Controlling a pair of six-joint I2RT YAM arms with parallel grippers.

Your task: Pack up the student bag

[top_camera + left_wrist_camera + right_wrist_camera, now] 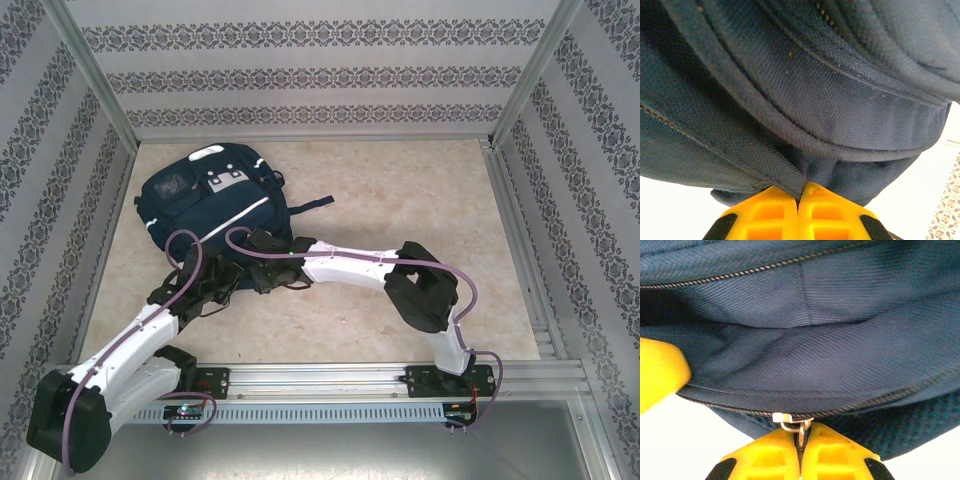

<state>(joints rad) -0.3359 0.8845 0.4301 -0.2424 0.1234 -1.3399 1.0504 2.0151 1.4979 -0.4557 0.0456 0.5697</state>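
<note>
The student bag (213,195) lies flat on the table (400,210), its near edge right at both sets of jaws and the rest of it stretching away beyond them. Just above the right gripper (801,435) runs a zip line; the metal zipper pull (794,421) hangs from it down between the jaws, which are pressed together on it. The left gripper (799,192) has its yellow jaws closed too, the tips pinching a fold of navy fabric that bulges over them
</note>
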